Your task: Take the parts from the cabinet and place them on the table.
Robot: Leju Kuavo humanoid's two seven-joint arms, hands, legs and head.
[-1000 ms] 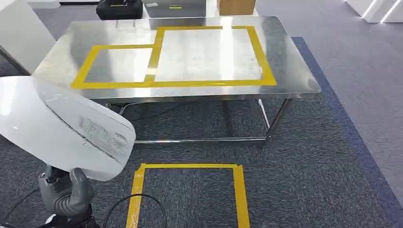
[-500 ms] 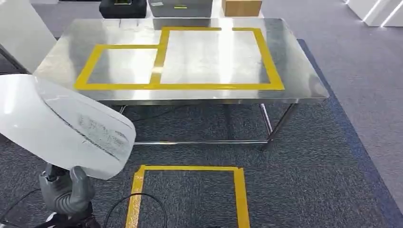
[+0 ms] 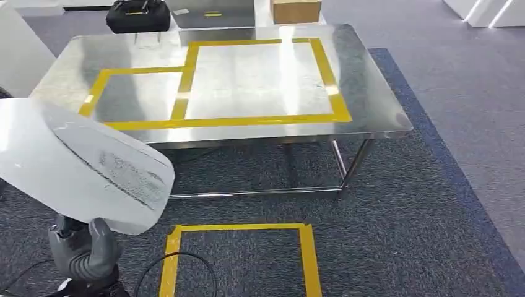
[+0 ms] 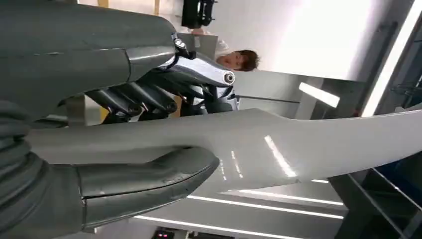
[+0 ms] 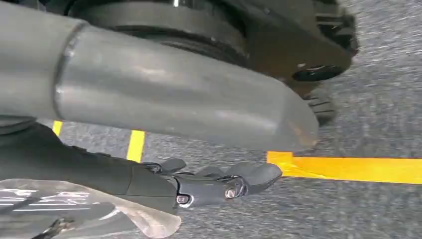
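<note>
The left hand [image 3: 86,253] is showing at the lower left of the head view, gripping a large white panel [image 3: 74,164] by its lower edge; the panel is fanning up and across the left side of the frame. In the left wrist view the thumb [image 4: 149,179] is pressing on one face of the panel [image 4: 298,144] while the darker fingers [image 4: 134,99] are closing on the opposite face, so the part is being pinched at its rim.

The right hand [image 5: 219,184] is hanging over the carpet with fingers extended and slightly apart, holding nothing; a crinkled clear film [image 5: 74,214] is lying just beside it.

The steel table [image 3: 377,105] is occupying the upper centre of the head view, its top marked with yellow tape rectangles [image 3: 247,117]. A taped square [image 3: 238,229] is lying on the carpet at lower centre.

Judgement: the panel is appearing thin, stiff and glossy, probably light but broad, so it is likely acting as a lever on a single edge hold. The smooth finish is suggesting a slip risk. A firmer purchase further in from the rim, or support from the free hand under the far edge, would be steadying it for setting down flat on the table.
</note>
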